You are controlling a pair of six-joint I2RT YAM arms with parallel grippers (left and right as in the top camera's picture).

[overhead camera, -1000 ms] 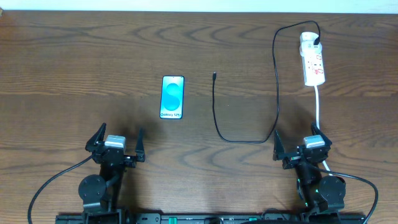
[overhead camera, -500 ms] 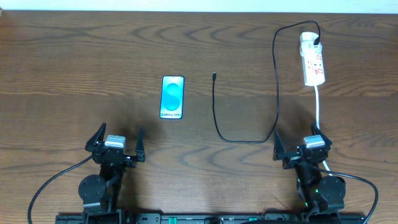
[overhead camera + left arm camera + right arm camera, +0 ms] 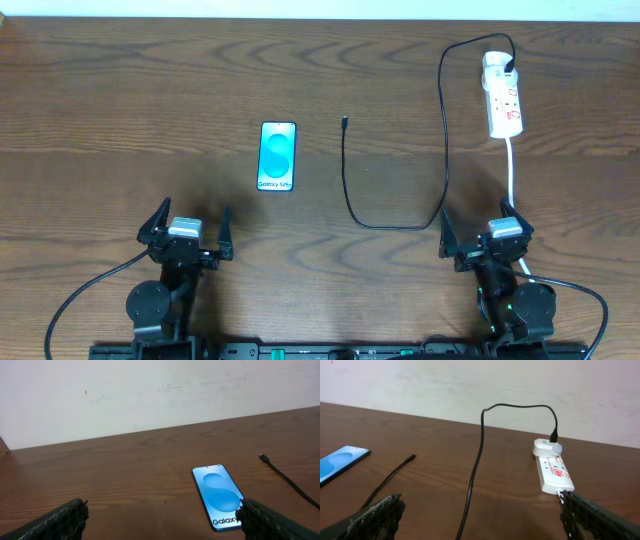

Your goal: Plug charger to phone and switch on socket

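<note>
A: Change against the earlier overhead frames: none. Arms, phone and charger lie where they were.

B: Overhead: dark wood-grain desk. The phone lies flat left of centre, screen up. The charger's connector tip lies near its right side, apart from it. The cable loops toward the near edge, then runs up to the socket at far right, plugged into its far end.

A: Jaws?

B: Left jaws and right jaws both spread wide at the near edge, holding nothing.

A: Left wrist adds a pale wall behind the desk and a legible "Galaxy". The socket is outside this view.

B: Right wrist shows the socket's red markings close up. Switch position too small to tell. Only a corner of the phone shows.
</note>
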